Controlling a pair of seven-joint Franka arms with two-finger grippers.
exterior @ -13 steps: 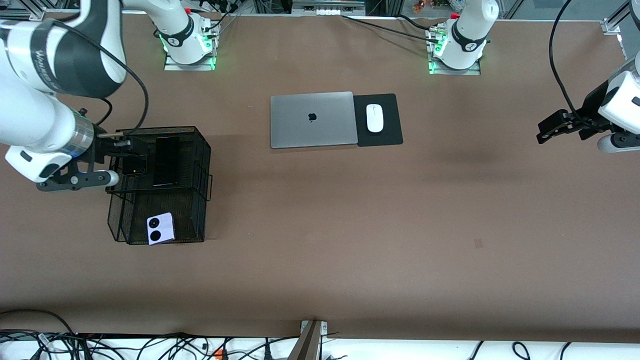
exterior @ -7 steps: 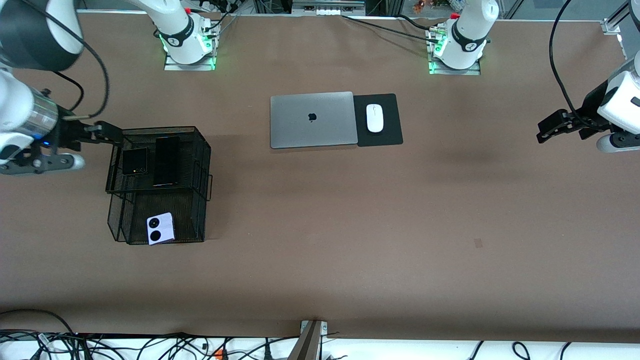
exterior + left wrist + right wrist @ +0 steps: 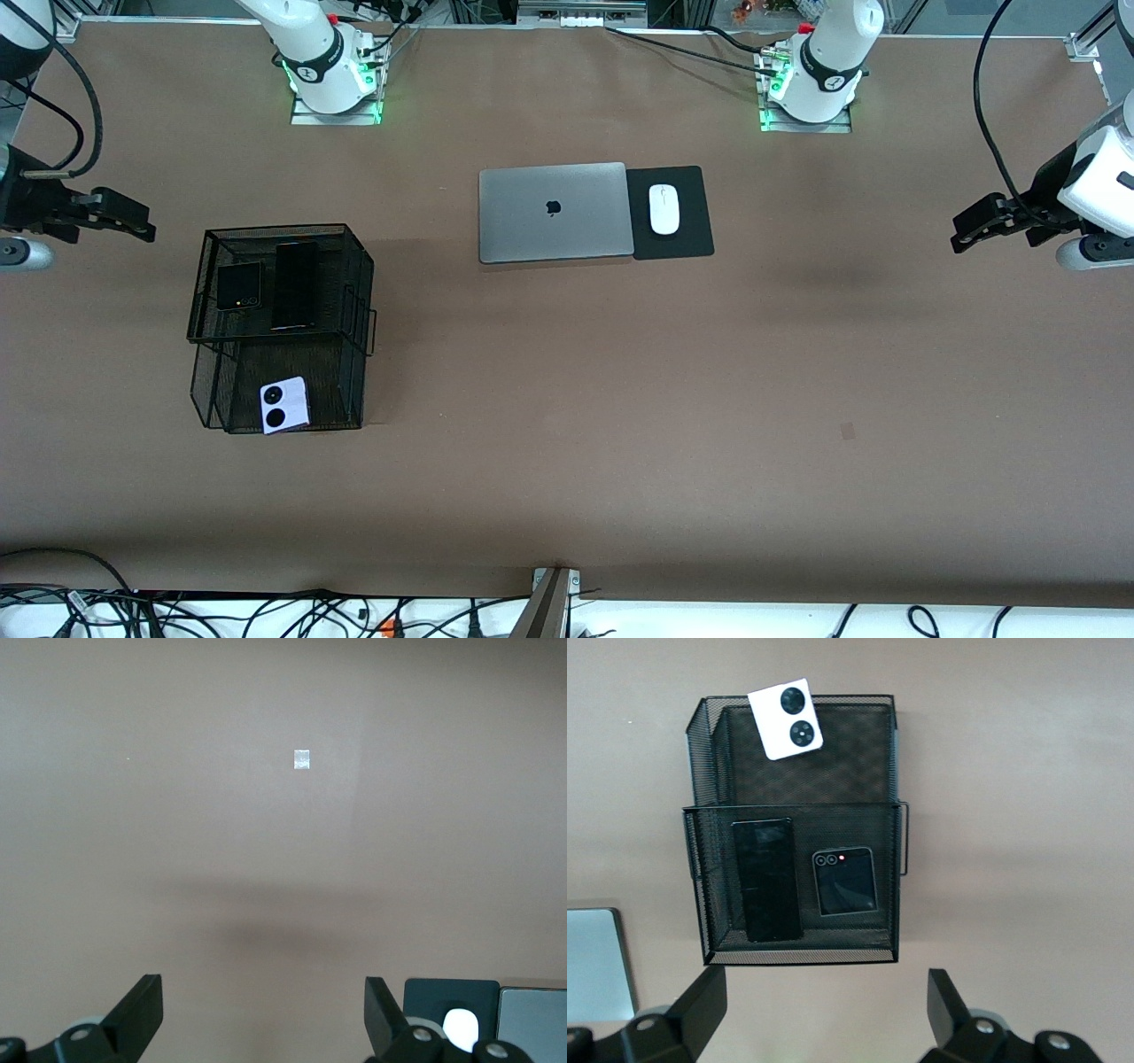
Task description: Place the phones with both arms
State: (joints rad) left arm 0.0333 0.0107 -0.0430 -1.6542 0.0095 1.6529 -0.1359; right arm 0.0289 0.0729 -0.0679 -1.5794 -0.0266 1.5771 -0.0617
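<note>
**Both grippers spread wide and empty; three phones lie in the mesh rack**

The right gripper [image 3: 133, 221] is seen at the right arm's end of the table, over bare tabletop beside the black mesh rack [image 3: 359, 292]. Its fingers [image 3: 700, 1010] are spread wide apart, with nothing held between them and nothing touched. The left gripper [image 3: 970, 232] is held over the bare table surface [image 3: 620, 399] at the left arm's end, well apart from the rack; its fingers [image 3: 142, 1010] are likewise splayed fully and are empty.

All three phones are found in the rack. On the upper tier the small square black flip phone [image 3: 238, 285] and the long slim black slab phone [image 3: 295, 285] lie side by side, apart from each other. On the lower tier, nearer to the front camera, the lilac-white flip phone [image 3: 284, 405] is propped at the rack's edge, its two black lenses facing up.

In the right wrist view the rack [image 3: 899, 842] is shown from above, and a red dot beside the lenses of the black flip phone [image 3: 844, 881] is made out, which the front view does not give; the slab phone [image 3: 766, 879] and the lilac-white phone [image 3: 786, 718] are also seen there. The silver laptop [image 3: 554, 213] and the white mouse [image 3: 664, 209] on its black pad [image 3: 691, 235] are shown whole only in the front view; in the left wrist view only a corner of the pad [image 3: 452, 992], parts of the mouse [image 3: 458, 1025] and the laptop, and a small pale mark [image 3: 301, 759] on the table are caught.
</note>
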